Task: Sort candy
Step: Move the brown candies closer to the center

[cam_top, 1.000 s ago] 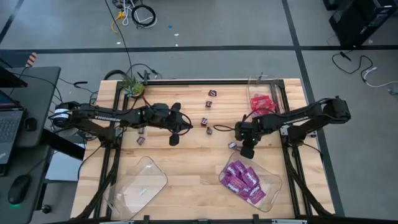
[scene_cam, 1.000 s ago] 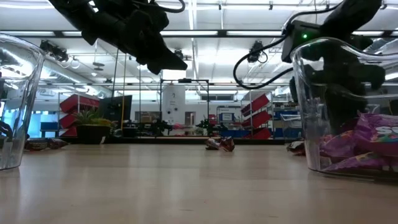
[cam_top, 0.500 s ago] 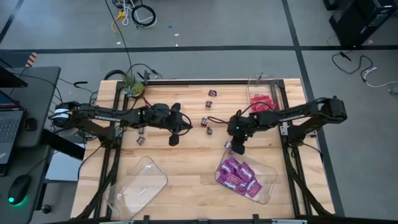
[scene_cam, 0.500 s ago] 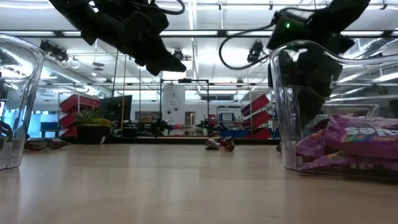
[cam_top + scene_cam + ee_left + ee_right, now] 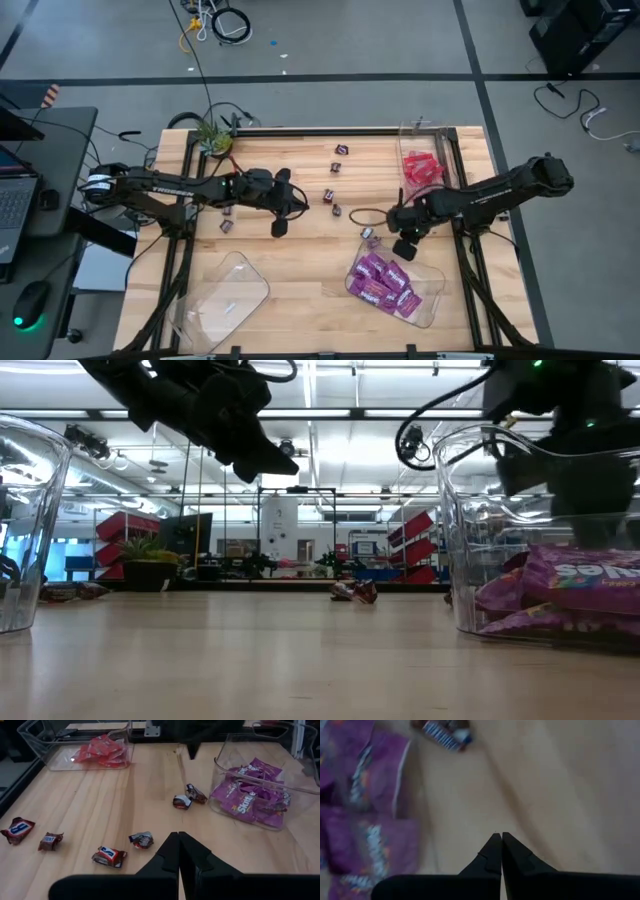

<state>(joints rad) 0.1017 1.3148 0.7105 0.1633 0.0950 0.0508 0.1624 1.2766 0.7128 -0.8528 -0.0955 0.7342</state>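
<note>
- Bright, even overhead light; ceiling strip lamps glare in the low view.
- Soft, faint shadows on the tabletop.
- Right wrist view blurred; purple packets smeared.

You have purple-magenta packets piled flat and overlapping in the clear tray at the table's front right, and red packets heaped in the clear tray at the back right. Your small dark brown wrapped pieces lie loose on the bare wood: one near the back edge, three around the middle, one just beside the purple tray, and two over on the left.
</note>
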